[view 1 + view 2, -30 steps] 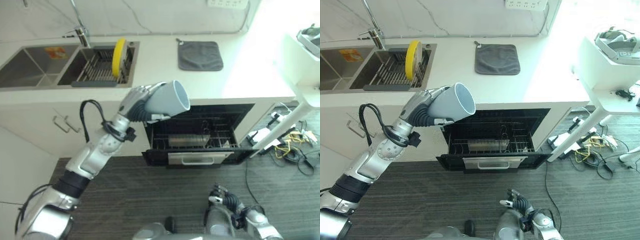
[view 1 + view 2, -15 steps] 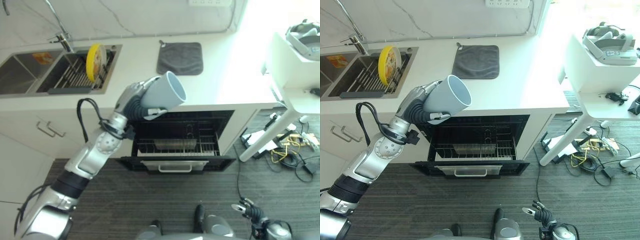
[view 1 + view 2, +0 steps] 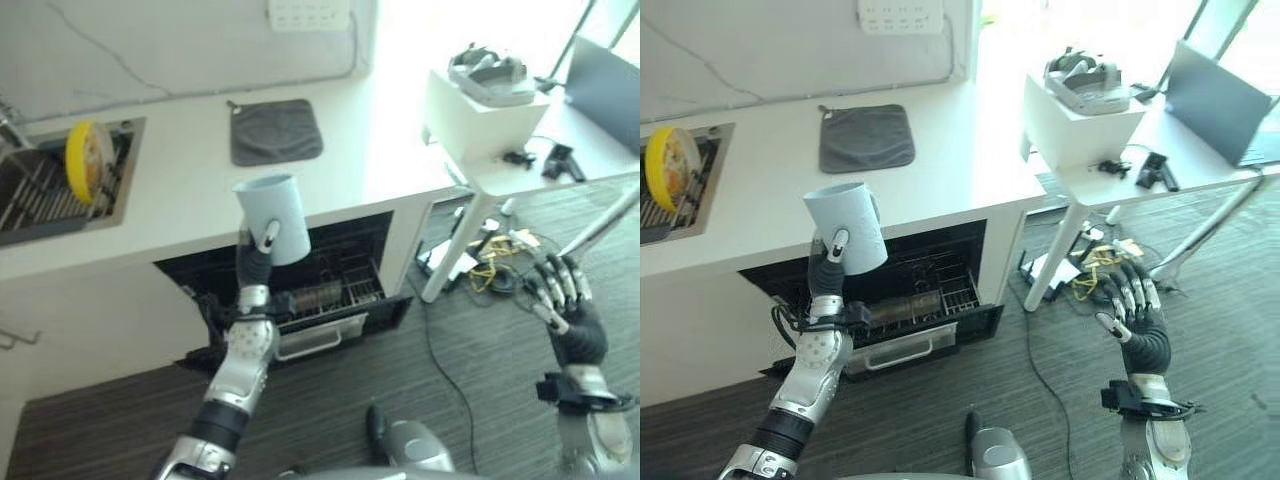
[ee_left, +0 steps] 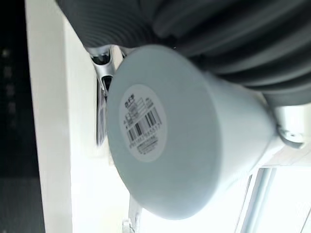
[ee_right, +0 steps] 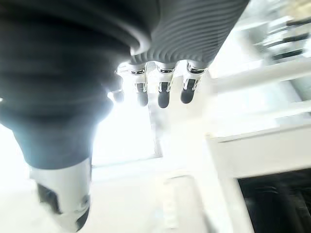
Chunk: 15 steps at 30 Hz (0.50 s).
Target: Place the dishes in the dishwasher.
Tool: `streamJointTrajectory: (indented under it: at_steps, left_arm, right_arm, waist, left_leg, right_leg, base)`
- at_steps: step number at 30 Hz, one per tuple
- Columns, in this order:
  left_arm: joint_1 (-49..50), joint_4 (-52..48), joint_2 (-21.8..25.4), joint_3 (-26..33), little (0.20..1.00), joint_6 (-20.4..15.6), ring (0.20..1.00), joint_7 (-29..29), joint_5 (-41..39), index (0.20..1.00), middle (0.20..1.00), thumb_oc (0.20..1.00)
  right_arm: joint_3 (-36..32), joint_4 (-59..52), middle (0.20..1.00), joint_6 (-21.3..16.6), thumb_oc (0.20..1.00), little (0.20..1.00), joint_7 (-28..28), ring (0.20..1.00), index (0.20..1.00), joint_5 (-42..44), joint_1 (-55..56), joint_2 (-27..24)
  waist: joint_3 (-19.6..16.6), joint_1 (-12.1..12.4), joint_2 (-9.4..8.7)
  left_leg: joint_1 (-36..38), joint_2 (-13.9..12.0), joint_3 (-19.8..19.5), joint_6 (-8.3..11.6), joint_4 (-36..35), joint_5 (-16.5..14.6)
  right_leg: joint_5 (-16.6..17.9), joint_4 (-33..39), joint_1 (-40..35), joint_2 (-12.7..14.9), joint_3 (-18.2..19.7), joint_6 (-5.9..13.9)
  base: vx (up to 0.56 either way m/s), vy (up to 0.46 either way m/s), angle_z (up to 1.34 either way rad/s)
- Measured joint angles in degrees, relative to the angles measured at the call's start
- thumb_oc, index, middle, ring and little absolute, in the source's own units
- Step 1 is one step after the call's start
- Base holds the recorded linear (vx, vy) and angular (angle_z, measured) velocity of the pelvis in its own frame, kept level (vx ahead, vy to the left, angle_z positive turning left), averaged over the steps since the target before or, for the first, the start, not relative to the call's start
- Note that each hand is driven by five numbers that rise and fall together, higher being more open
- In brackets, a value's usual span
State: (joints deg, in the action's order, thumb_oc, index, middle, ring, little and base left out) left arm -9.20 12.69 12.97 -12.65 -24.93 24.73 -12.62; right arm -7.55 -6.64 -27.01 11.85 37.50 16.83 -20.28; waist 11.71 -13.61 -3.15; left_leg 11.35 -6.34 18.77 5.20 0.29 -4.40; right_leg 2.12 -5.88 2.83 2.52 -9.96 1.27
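The white counter [image 3: 760, 215] runs across the upper left of the scene, with the open dishwasher [image 3: 905, 290] set beneath its front edge and a sink [image 3: 685, 175] at its 9 o'clock end. A white table [image 3: 1200, 160] stands at about 2 o'clock from the dishwasher, carrying a white box [image 3: 1080, 125] with a headset [image 3: 1085, 80] on top and a laptop [image 3: 1220, 100] beyond. A grey cloth [image 3: 866, 138] lies flat on the counter, at 12 o'clock from the dishwasher opening. A yellow plate [image 3: 668, 160] stands on edge in the sink's rack.

The left hand [image 3: 828, 268] is raised in front of the dishwasher, fingers and thumb curled round the pale blue cup [image 3: 847, 226], which sits upright at 12 o'clock from the wrist, mouth upward. In the left wrist view the cup's [image 4: 180, 131] labelled base faces the camera.

The right hand [image 3: 1137, 322] hangs over the dark floor [image 3: 1040, 400] at about 3 o'clock from the dishwasher, fingers spread and apparently holding nothing.
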Motion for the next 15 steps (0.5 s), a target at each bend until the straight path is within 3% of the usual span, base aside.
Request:
streamJointTrajectory:
  at_steps: [2, 4, 7, 11, 15]
  left_arm:
    - [-0.69, 0.28, 0.71, -1.73, 0.200, -0.88, 0.200, 2.28, 0.45, 0.200, 0.200, 0.200]
    - [-1.32, -0.75, 1.55, -2.72, 0.200, -2.96, 0.200, 5.13, 3.09, 0.200, 0.200, 0.200]
    - [-1.46, -4.26, 2.98, -2.72, 0.200, -4.66, 0.200, 11.16, 10.57, 0.200, 0.200, 0.200]
    - [-2.19, -7.43, 5.17, -4.63, 0.200, -3.99, 0.200, 19.93, 23.17, 0.200, 0.200, 0.200]
    - [-4.30, -7.22, 9.06, -6.21, 0.200, -0.94, 0.200, 27.94, 33.65, 0.200, 0.200, 0.200]
  right_arm:
    - [2.24, -4.88, 1.000, -2.20, 1.000, 1.000, 4.75, 1.000, 1.000, -0.10, -3.16, -1.04]
    - [5.31, -2.49, 1.000, -1.19, 1.000, 1.000, 7.11, 1.000, 1.000, -0.07, -4.49, -1.61]
    - [10.43, -2.54, 1.000, 0.63, 1.000, 1.000, 10.38, 1.000, 1.000, -0.08, -5.71, -3.41]
    - [16.89, -2.72, 1.000, 3.12, 1.000, 1.000, 11.11, 1.000, 1.000, 2.51, -13.32, -5.43]
    - [21.25, -2.82, 1.000, 5.32, 1.000, 1.000, 9.39, 1.000, 1.000, 1.88, -19.05, -7.73]
  waist:
    - [-0.71, -0.89, 1.14]
    - [-1.44, -0.64, 1.59]
    - [-2.72, 0.77, 3.81]
    - [-3.27, 3.84, 4.78]
    - [-3.41, 6.97, 4.98]
  left_leg:
    - [0.03, 0.35, 1.96, -0.50, -0.34, -0.06]
    - [-0.08, 0.48, 2.33, -0.82, -0.38, -0.24]
    - [-0.13, 0.97, 2.19, -1.47, -1.88, 0.49]
    - [0.10, 1.30, 1.42, -1.44, -3.03, 1.15]
    - [-0.29, 1.42, -1.10, -1.61, -3.51, 1.59]
  right_leg:
    - [1.71, 2.14, -0.12, 0.06, 1.66, 0.73]
    - [2.18, 3.44, -0.54, 0.26, 1.58, 1.10]
    - [4.04, 6.09, -1.38, 0.32, 1.31, 1.36]
    - [6.01, 9.82, -3.35, 0.31, 0.68, 1.17]
    - [6.02, 10.86, -4.83, 0.81, -2.03, 1.17]
  base:
    - [-0.02, 0.019, -0.46]
    - [-0.01, 0.009, -0.04]
    - [-0.01, 0.005, 0.04]
    - [-0.01, -0.009, 0.13]
    - [-0.01, -0.048, 0.28]
